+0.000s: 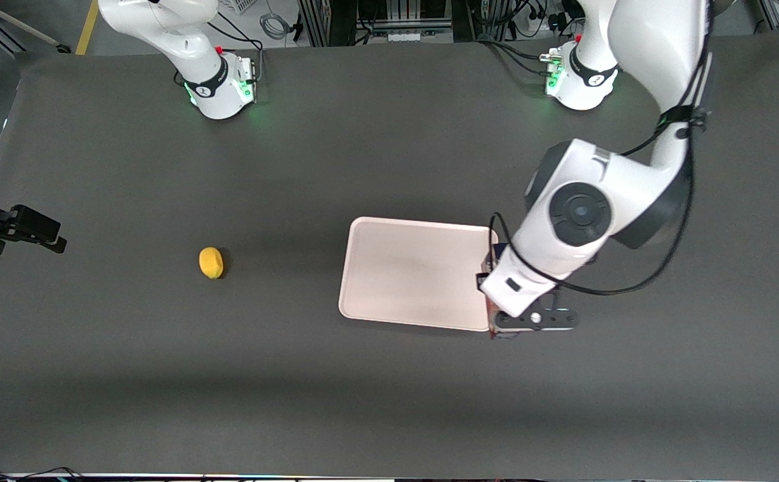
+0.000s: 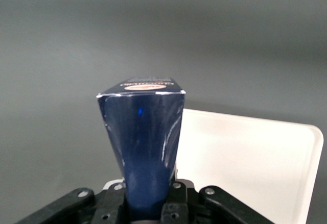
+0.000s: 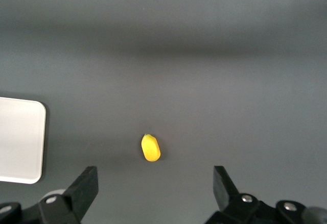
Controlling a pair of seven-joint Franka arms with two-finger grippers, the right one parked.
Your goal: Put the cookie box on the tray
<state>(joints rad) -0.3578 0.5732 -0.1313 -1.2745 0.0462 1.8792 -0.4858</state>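
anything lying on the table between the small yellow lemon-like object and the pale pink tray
Nothing: the front view shows only bare dark table between the small yellow lemon-like object and the large pale pink plastic tray. The gripper holds the navy-blue cookie box at the tray's edge toward the working arm's end.

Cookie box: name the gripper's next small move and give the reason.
Probably carry the box sideways toward the parked arm's end until it hangs over the tray's middle. The gripper is shut on the cookie box, but it sits at the tray's edge nearest the working arm, so a release now could miss or catch the rim.
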